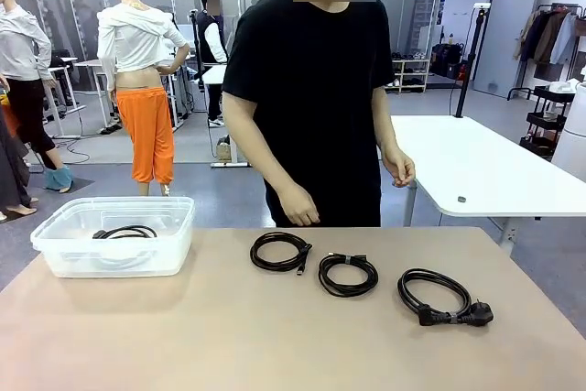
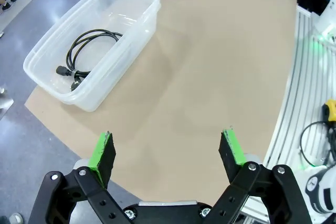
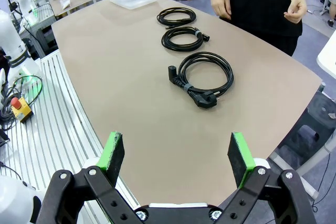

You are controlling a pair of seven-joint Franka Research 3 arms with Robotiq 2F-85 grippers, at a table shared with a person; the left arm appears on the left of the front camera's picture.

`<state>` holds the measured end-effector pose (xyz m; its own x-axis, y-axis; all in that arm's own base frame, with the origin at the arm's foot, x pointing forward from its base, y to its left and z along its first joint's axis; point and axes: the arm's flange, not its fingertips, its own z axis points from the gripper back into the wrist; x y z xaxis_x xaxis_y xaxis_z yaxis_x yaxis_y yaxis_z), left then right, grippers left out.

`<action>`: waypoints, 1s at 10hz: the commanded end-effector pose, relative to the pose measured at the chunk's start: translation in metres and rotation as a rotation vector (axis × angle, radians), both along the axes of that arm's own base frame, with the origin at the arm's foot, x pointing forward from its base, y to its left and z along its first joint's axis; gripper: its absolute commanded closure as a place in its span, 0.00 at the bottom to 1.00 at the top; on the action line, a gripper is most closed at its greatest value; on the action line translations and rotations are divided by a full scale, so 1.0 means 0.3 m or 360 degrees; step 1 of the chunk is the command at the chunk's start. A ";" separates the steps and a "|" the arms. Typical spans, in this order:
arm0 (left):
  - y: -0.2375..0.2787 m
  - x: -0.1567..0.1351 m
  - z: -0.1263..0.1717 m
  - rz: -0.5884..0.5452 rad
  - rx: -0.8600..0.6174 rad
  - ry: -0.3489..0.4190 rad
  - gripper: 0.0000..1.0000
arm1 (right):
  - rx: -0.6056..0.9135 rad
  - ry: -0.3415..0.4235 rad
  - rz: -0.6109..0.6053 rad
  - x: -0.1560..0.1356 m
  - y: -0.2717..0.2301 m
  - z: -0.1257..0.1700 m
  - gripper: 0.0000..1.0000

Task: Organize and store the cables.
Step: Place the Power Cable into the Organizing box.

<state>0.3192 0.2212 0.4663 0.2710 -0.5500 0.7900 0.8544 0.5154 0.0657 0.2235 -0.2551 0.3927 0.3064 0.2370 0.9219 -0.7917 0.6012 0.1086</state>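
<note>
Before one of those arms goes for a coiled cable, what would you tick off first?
1. Left gripper open and empty: ok.
2. Right gripper open and empty: ok.
3. Left cable, middle cable and plug cable lie apart on the table, none overlapping: ok.
4. Clear bin has room, with one stored cable inside: ok.
5. Person's hands are off the cables: ok, though one hangs near the table's far edge.
6. Every coil tied firmly enough to lift whole: cannot tell.
</note>
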 end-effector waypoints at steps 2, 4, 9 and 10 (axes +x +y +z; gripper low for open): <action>-0.006 -0.001 0.007 -0.0015 -0.0028 -0.0014 0.00 | -0.0001 -0.0036 0.0002 0.001 -0.006 0.003 0.00; -0.006 -0.001 0.007 -0.0015 -0.0028 -0.0014 0.00 | -0.0099 -0.0067 0.0145 -0.045 0.073 0.084 0.00; -0.006 -0.001 0.007 -0.0015 -0.0028 -0.0014 0.00 | -0.1107 0.0361 0.0827 0.328 0.641 0.242 0.00; -0.006 -0.001 0.007 -0.0015 -0.0028 -0.0014 0.00 | -0.1162 0.0412 0.0904 0.370 0.713 0.228 0.00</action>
